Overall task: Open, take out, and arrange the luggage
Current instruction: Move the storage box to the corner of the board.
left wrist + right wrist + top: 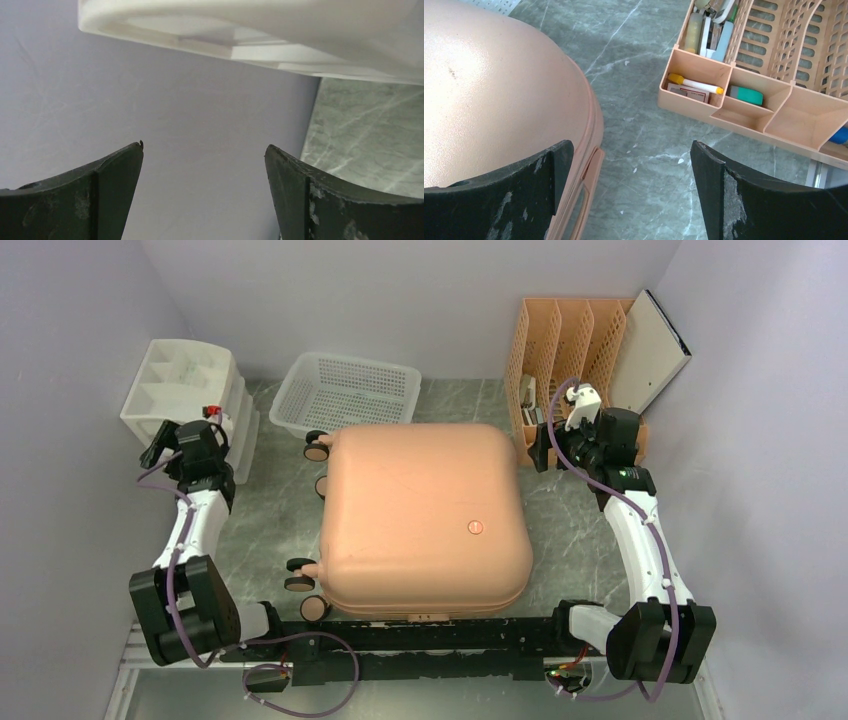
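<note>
At centre frame, the luggage (425,520) — shell shut, flat on the grey desk (260,510), wheels toward the left, round logo facing up. Opening step not yet begun, by the look of it. Just right of it, right fingers (524,185) spread wide, holding nothing, hovering over its edge and the gap to the file rack (774,60). At far left, left fingers (100,190) equally wide and empty, beside the white organizer (250,25). Next, probably: find the zip or latch along the seam — then lift the lid.
</note>
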{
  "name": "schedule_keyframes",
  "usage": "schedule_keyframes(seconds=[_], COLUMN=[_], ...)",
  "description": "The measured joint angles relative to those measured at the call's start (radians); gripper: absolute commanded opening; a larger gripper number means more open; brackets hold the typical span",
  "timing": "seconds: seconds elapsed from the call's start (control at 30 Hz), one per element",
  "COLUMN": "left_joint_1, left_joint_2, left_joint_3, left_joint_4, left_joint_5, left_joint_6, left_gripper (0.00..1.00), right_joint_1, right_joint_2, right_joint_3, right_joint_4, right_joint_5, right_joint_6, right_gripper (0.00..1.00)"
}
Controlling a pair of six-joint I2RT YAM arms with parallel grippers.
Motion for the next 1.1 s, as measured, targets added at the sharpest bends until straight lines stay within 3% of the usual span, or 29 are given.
schedule_keyframes(seconds=[0.37, 0.4, 0.5, 0.57, 0.87, 1.1], left_joint_1=[0.122, 0.130, 0.154, 0.165, 0.188, 0.185], left_joint_2=[-0.016, -0.012, 0.014, 0.050, 0.318, 0.420], left_joint_3=[-0.009, -0.010, -0.014, -0.013, 0.059, 0.197], left_joint_4=[-0.168, -0.168, -0.166, -0.156, -0.155, -0.164], left_joint_5=[0.325, 0.351, 0.423, 0.457, 0.539, 0.563], left_joint_6=[-0.209, -0.218, -0.248, -0.269, -0.344, -0.404], left_gripper=[0.89, 0.85, 0.61, 0.54, 0.53, 0.57], right_joint_1=[0.000, 0.000, 0.000, 0.000, -0.008, -0.014], right_joint_2=[0.000, 0.001, 0.004, 0.006, 0.008, 0.012], right_joint_3=[0.000, 0.000, 0.000, 0.000, 0.000, 0.000], right_joint_4=[-0.006, -0.007, -0.007, -0.008, -0.008, -0.008], right_joint_5=[-0.013, -0.013, -0.013, -0.013, -0.013, -0.014], right_joint_6=[0.000, 0.000, 0.000, 0.000, 0.001, 0.003], right_gripper=[0.93, 0.93, 0.93, 0.93, 0.93, 0.93])
